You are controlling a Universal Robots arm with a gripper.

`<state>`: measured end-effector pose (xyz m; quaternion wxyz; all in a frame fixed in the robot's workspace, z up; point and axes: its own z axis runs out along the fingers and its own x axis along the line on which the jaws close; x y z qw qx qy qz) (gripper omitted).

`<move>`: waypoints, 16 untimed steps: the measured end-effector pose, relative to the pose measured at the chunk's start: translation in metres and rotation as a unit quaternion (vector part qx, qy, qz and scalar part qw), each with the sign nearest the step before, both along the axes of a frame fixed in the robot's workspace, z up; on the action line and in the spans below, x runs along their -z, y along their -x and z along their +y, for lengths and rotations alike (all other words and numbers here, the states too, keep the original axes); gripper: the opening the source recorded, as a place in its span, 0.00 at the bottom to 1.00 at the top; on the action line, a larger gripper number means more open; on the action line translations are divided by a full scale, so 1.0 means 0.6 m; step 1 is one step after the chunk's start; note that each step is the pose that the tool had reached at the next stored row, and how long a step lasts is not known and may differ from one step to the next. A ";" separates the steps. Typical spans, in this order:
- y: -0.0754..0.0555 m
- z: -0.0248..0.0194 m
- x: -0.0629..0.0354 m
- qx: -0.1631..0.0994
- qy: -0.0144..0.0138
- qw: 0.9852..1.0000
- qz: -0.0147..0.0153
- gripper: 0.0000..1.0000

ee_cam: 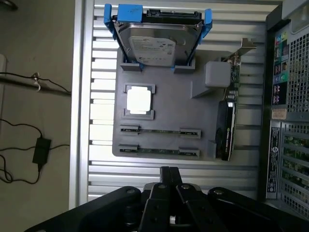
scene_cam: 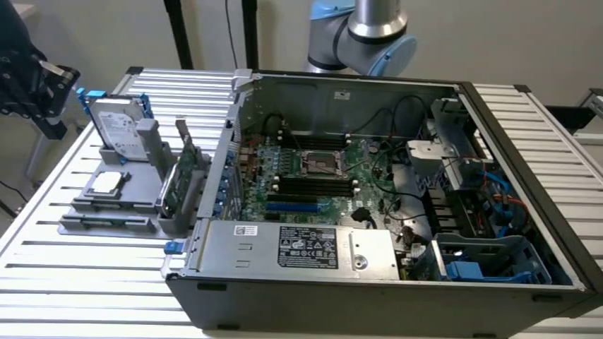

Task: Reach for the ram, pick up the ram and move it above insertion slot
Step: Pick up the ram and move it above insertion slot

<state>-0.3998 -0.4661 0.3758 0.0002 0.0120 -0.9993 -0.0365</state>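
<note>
Overhead, the gripper [ee_cam: 169, 170] is hanging empty, fingers pressed together, near the grey tray's [ee_cam: 164, 111] edge. The ram [ee_cam: 159, 152] is lying along that edge, one end pointing toward the computer case [ee_cam: 289, 121].

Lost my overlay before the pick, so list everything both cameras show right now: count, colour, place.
table: one, silver, slatted
computer case: one, black, open, on the table
holder: one, grey, on the table at the exterior view's left of the case
hard drive: one, silver in a blue bracket, at one end of the holder
processor chip: one, silver, mid-holder
ram sticks: two, green, on edge in slots at the holder's end opposite the hard drive
expansion card: one, green, on edge along the holder's side toward the case
power adapter: one, black, on the floor beside the table
robot arm: one, grey and blue, behind the case
tool: one, black, shut, clear of the ram sticks
</note>
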 end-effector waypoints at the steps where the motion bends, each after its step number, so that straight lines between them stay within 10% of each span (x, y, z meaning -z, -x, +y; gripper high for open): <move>1: 0.000 0.0000 0.000 0.000 0.000 1.000 0.000 0.11; 10: 0.001 0.0000 0.000 0.000 -0.001 1.000 -0.001 0.11; 16: 0.001 0.0002 0.001 -0.049 -0.001 0.999 -0.001 0.11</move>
